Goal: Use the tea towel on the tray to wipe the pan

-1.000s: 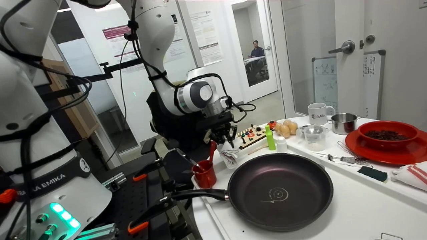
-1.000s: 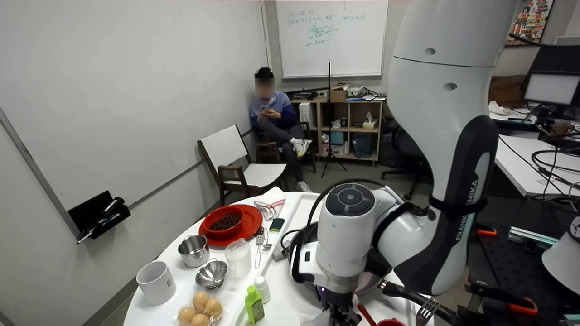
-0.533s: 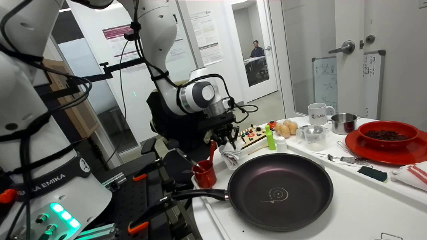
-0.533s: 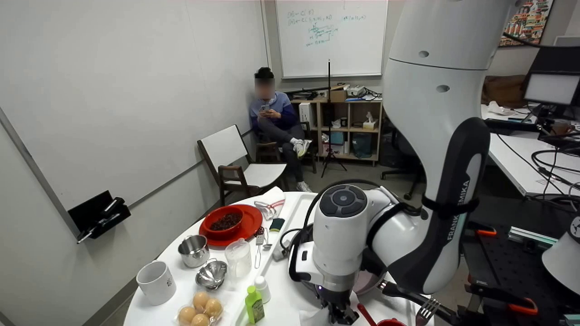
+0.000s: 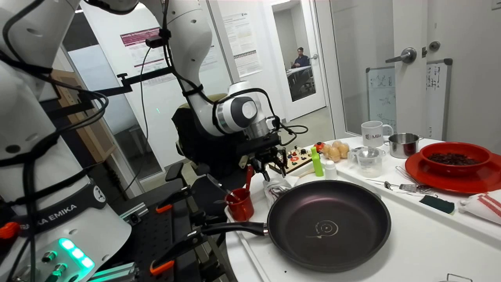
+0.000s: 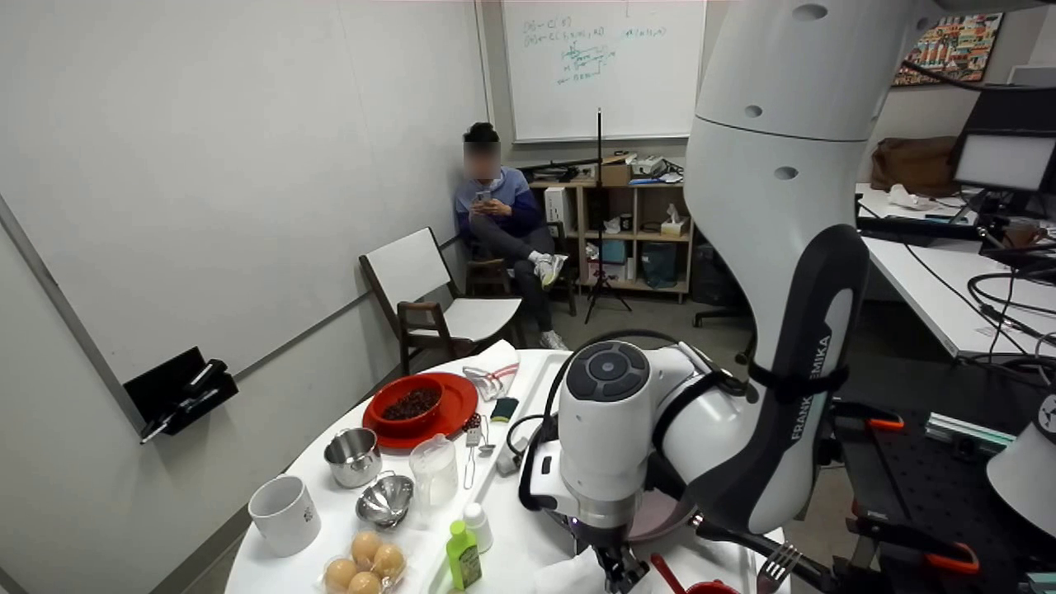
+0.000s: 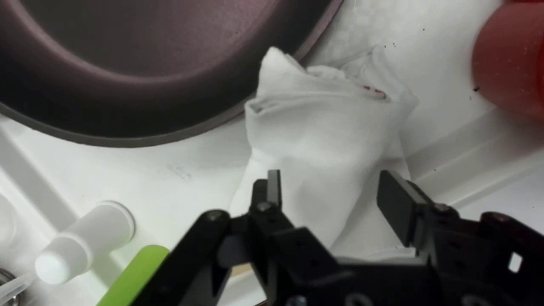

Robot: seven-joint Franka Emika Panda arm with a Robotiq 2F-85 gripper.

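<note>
Pan (image 7: 144,59) cut off in wrist view.

Exterior views: bright, even light for you
Pan (image 5: 328,239): you see pinkish sheen, soft shadow alongside
Status lights (image 5: 77,253): green glare
Wrist view: red cup (image 7: 508,63), your pincer (image 7: 329,187) slightly soft
Seated man's face (image 6: 482,160): blurred

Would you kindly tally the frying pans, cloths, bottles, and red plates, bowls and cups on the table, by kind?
Frying pan: 1
Cloths: 2 (tea towel, red-striped cloth)
Bottles: 2 (green bottle, white bottle)
Red plate: 1
Red bowl: 1
Red cup: 1
Total: 8
</note>
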